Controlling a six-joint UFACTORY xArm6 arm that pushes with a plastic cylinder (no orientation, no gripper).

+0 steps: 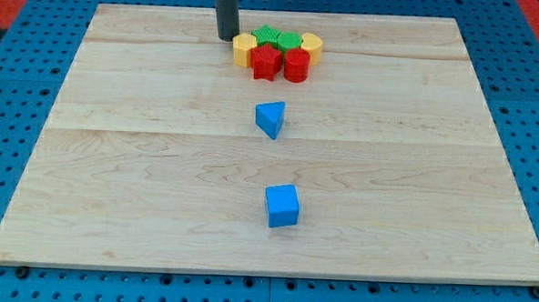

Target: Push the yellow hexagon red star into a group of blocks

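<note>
Yellow hexagon (245, 49): lies flat at the left end of the cluster near the view's top; its facets are too small to tell which way it points, and no long axis shows.
Red star (265, 61): touching the yellow hexagon on its lower right; its arms cannot be made out clearly.
Cluster: a red cylinder (296, 65) just right of the star, a green block (273, 35) behind, a second yellow block (311, 46) at the right end; all packed together.
My tip (226, 37): just left of the yellow hexagon, close beside it; contact cannot be told.
Jaws: none, the arm ends in a rod.
Blue triangle (270, 118): below the cluster, apart.
Blue cube (282, 205): farther toward the view's bottom.
Surface: pale wooden board (114, 162) of 3 planks.
Room: blue pegboard (8, 85) around it.
</note>
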